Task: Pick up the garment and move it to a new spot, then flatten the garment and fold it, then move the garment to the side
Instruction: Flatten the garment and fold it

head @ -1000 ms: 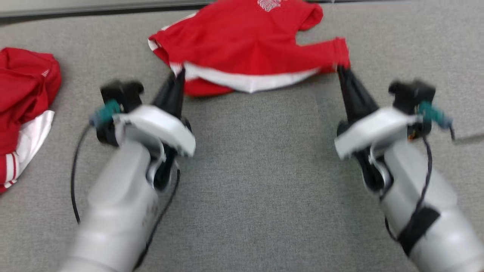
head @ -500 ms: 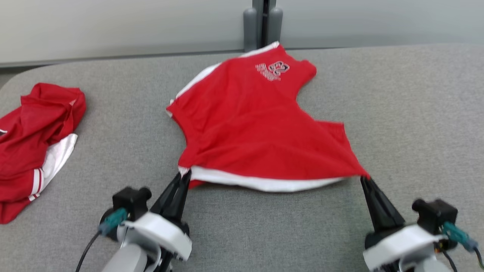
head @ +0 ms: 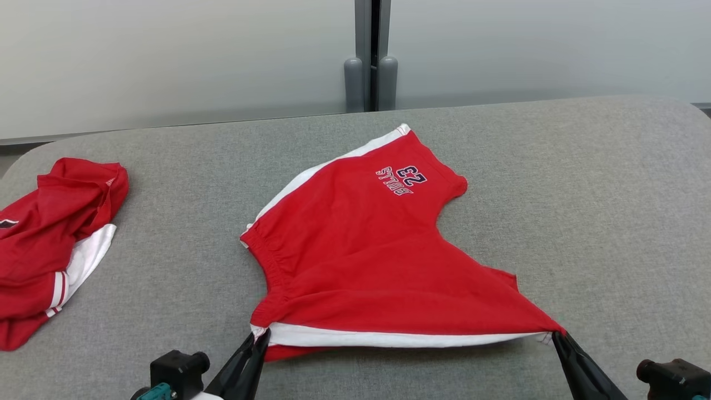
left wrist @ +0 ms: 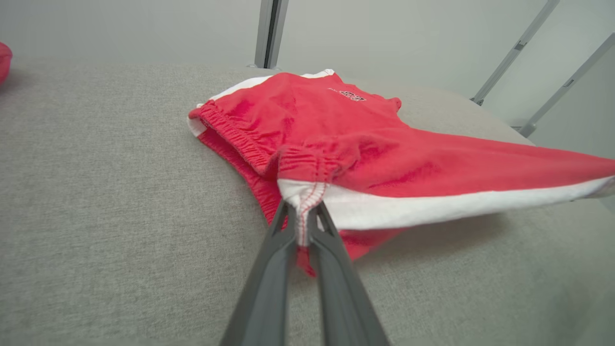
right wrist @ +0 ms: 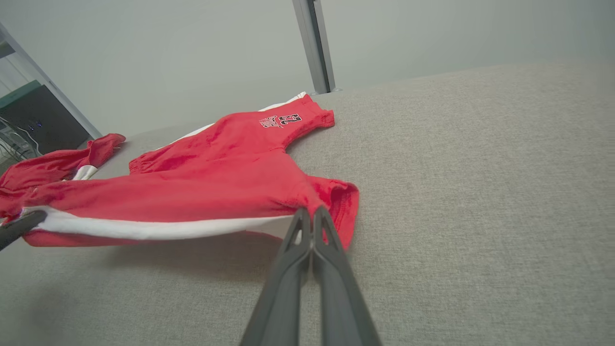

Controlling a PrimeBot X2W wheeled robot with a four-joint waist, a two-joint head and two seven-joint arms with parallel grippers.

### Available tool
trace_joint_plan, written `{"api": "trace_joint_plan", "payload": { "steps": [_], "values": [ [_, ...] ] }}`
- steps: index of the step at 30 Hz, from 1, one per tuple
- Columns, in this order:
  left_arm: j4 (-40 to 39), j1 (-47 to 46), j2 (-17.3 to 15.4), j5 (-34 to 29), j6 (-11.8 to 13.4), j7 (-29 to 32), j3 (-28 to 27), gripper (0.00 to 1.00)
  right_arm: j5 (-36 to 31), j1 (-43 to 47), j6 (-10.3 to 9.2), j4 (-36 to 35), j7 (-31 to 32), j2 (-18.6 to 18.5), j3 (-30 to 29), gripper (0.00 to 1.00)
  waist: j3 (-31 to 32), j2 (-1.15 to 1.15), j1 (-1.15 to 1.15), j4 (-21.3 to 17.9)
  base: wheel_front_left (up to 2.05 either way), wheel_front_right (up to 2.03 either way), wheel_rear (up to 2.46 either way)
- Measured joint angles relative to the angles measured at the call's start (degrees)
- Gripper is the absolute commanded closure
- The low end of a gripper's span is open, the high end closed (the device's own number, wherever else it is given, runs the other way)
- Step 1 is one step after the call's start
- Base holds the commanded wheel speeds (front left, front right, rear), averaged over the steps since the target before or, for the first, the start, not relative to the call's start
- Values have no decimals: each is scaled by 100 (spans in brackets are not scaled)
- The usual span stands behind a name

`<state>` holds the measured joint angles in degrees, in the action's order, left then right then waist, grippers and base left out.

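Gripping the red shorts (head: 377,261) at two near corners: the left gripper (head: 261,335) is clamped on the white-seamed waistband corner, and the right gripper (head: 557,336) on the leg-hem corner. The shorts lie mid-table (head: 583,194), their near side raised and taut. A second red garment (head: 50,222) lies at the table's left edge.

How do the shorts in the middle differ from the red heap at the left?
The shorts lie spread out, near edge lifted; the heap is crumpled. The left gripper and right gripper pinch the shorts' near corners; nothing touches the heap. The shorts show a navy number print; the heap, striped trim. Both are red and white.
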<state>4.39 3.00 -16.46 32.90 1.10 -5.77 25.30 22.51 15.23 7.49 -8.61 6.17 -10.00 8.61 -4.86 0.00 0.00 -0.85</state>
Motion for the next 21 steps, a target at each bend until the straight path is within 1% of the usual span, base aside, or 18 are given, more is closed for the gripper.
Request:
{"api": "trace_joint_plan", "payload": {
  "steps": [4, 7, 10, 15, 18, 21],
  "values": [
    [-205, 113, -56, 90, 156, 277, -15, 100, -47, 14, 0, -168, 151, 36, -103, 100, 0, 0, 0, 46, 0, 0, 0],
    [-271, 112, -55, 141, 185, 381, -21, 100, -66, -65, 0, -169, 216, 22, -107, 100, -15, 0, 0, 75, 0, 0, 0],
    [-286, 36, -18, 210, 199, 437, -38, 100, -65, -333, 0, -93, 241, -74, -112, 100, -102, 0, 0, 103, 0, 0, 0],
    [-188, -508, 51, 208, 142, 525, -49, 100, -58, -1141, 1, 199, 207, -274, -103, 100, -395, 0, 0, 206, 0, 0, 0],
    [-81, -926, 118, 263, 88, 516, -134, 100, -45, -1885, 1, 456, 189, -424, -15, 100, -669, 0, 0, 289, 0, 0, 0],
    [88, -1334, 258, 349, -35, 445, -201, 100, -10, -2644, 1, 814, 164, -569, 82, 100, -974, 0, 0, 401, 0, 0, 0]
  ]
}}
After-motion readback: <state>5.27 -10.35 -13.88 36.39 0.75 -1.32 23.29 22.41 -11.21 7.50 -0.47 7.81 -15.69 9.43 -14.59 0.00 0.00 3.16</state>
